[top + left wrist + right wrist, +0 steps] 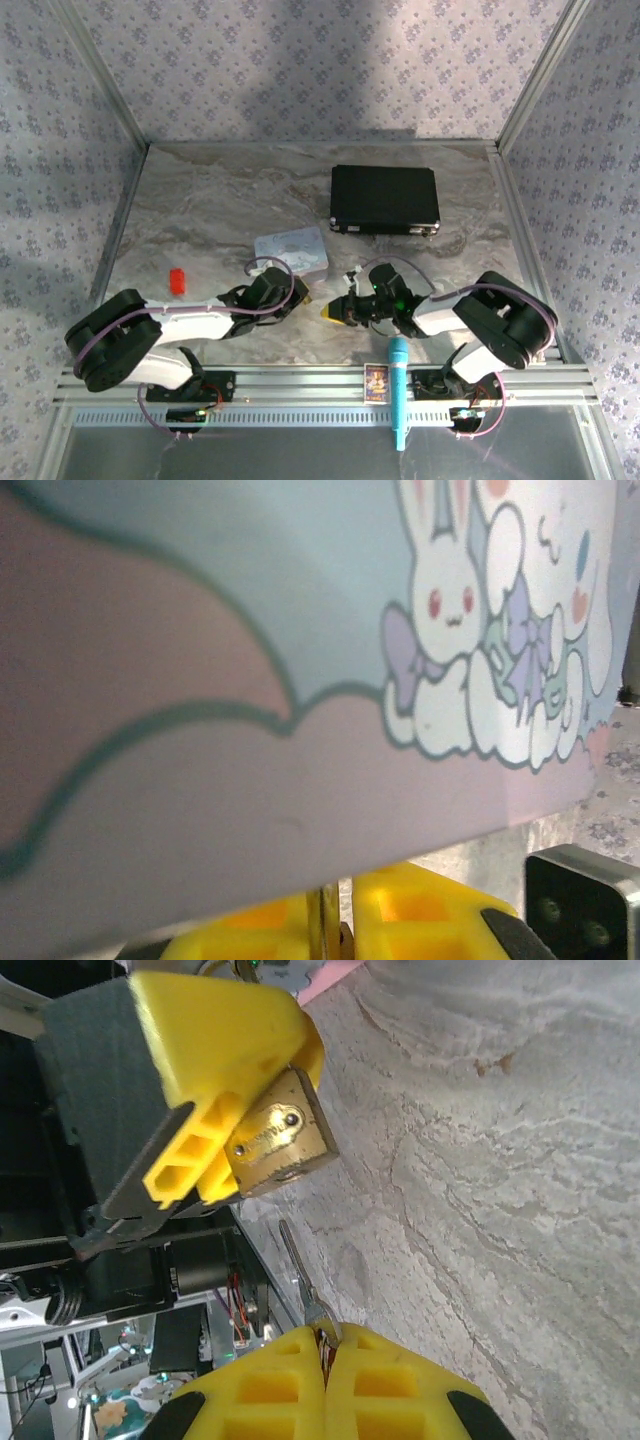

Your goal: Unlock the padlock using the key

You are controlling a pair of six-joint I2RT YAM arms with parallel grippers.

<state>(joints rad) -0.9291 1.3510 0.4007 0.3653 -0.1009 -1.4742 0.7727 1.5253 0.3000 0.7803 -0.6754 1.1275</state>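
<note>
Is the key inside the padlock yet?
Out: the key ends short of the padlock, with a gap between them.

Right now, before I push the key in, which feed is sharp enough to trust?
Right wrist: padlock and key are crisp and evenly lit, no harsh glare on the brass. Left wrist: the pastel tin sits very close, blurred at left, sharper at the bunny print. Top external: even light, a soft shadow on the back wall, padlock too small to judge alignment.
</note>
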